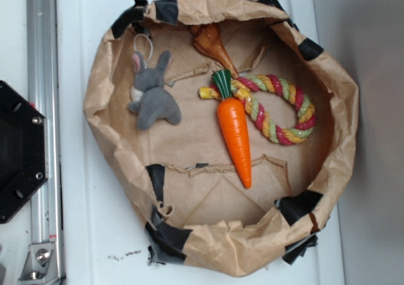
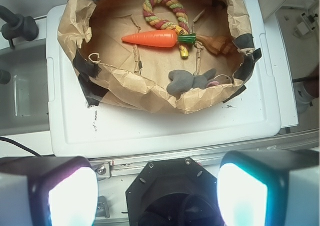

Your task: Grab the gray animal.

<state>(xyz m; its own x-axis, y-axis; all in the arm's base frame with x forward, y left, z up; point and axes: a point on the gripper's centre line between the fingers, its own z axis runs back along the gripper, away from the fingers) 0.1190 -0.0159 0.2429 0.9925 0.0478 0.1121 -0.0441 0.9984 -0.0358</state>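
The gray animal point(image 1: 151, 92) is a small plush rabbit with pink-lined ears and a thin loop. It lies at the upper left of the brown paper nest point(image 1: 101, 89). In the wrist view the gray animal point(image 2: 187, 81) sits just behind the near paper wall. My gripper point(image 2: 157, 196) hangs far back from the nest, over the black robot base point(image 2: 172, 191). Its two glowing pads point(image 2: 72, 198) stand wide apart with nothing between them. The exterior view does not show the gripper.
An orange plastic carrot point(image 1: 235, 133) lies in the nest's middle, touching a multicolored rope ring point(image 1: 281, 111). A brown wooden piece point(image 1: 211, 42) rests near the far wall. The nest sits on a white lid point(image 2: 165, 131); a metal rail point(image 1: 41, 108) runs beside it.
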